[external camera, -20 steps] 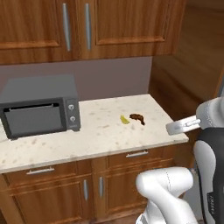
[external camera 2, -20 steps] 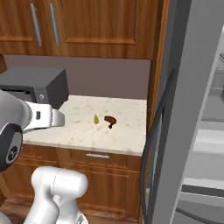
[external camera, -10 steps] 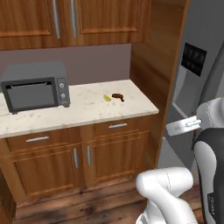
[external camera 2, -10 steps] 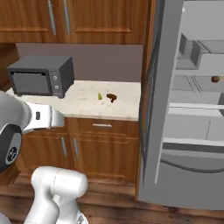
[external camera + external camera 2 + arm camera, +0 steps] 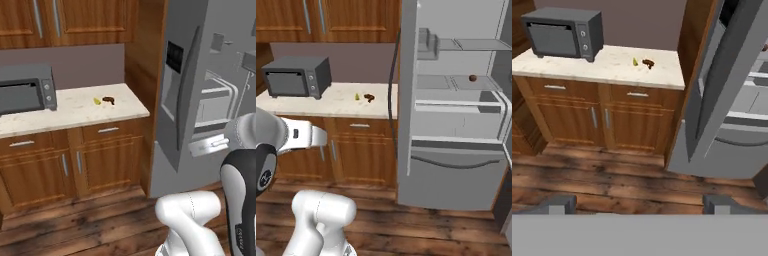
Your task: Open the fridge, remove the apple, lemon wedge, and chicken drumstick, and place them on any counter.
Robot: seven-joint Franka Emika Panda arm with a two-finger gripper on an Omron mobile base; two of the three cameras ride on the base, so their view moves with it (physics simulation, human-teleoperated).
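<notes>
The robot's base has rolled away from the counter and turned toward the fridge (image 5: pixel 456 125), so the whole picture has slid: the microwave (image 5: pixel 25 90) that sat on the left is now right at the left edge, and the open fridge takes up the right side. The things themselves have not moved. The lemon wedge (image 5: pixel 97 101) and the chicken drumstick (image 5: pixel 108 100) lie close together on the counter (image 5: pixel 65 112), left of the middle in the left base view. The apple (image 5: pixel 473 78) is the one thing left inside, a small dark ball on a shelf in the upper right of the right base view. The fridge door (image 5: pixel 182 85) hangs wide open and sticks out toward the robot. The gripper (image 5: pixel 637 202) is at the bottom of the hand view, its two fingertips (image 5: pixel 559 204) spread far apart with nothing between them, looking out over the floor. I think the next job is the apple. To do it well, the base should stop right in front of the shelves, the arm should swing around the open door without bumping it, and the fingers should go in level, one on each side of the ball, because a round apple can roll away.
</notes>
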